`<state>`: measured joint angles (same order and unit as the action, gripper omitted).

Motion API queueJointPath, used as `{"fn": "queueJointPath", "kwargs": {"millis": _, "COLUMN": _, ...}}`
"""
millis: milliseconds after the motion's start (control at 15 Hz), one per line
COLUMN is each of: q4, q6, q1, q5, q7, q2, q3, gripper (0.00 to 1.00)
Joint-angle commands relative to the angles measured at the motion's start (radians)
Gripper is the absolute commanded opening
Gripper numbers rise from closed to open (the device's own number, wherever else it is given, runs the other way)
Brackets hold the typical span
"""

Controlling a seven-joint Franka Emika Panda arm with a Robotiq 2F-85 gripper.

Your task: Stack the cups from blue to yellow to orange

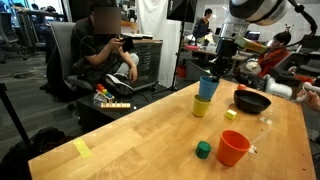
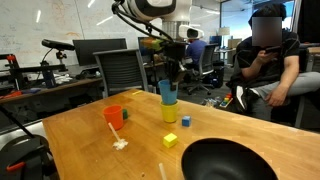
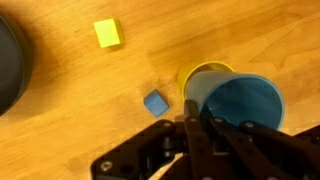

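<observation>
Currently jaws tight on rim of blue cup [image 2: 166, 90], right over yellow cup [image 2: 169, 111].

Arm [image 2: 150, 10] angled downward, claw [image 3: 190, 118] seemingly pinched tight.

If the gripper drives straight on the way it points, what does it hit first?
The gripper points down, shut on the blue cup at its rim. The yellow cup stands directly below, so it gets met first, via the held cup. Whether the two already touch is unclear.
</observation>
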<state>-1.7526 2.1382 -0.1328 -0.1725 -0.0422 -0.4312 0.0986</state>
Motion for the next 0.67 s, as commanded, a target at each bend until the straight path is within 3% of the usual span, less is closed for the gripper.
{"fn": "queueJointPath", "kwargs": {"millis": 0, "q4": 0.018, "q6": 0.027, "q1": -0.018, "q5": -0.023, "q7": -0.001, "q2": -0.015, "q3": -0.017, "gripper": 0.01}}
{"fn": "queueJointPath", "kwargs": {"millis": 600, "q4": -0.004, "q6": 0.046, "q1": -0.020, "q5": -0.037, "q7": -0.007, "q2": -0.025, "q3": -0.026, "gripper": 0.01}}
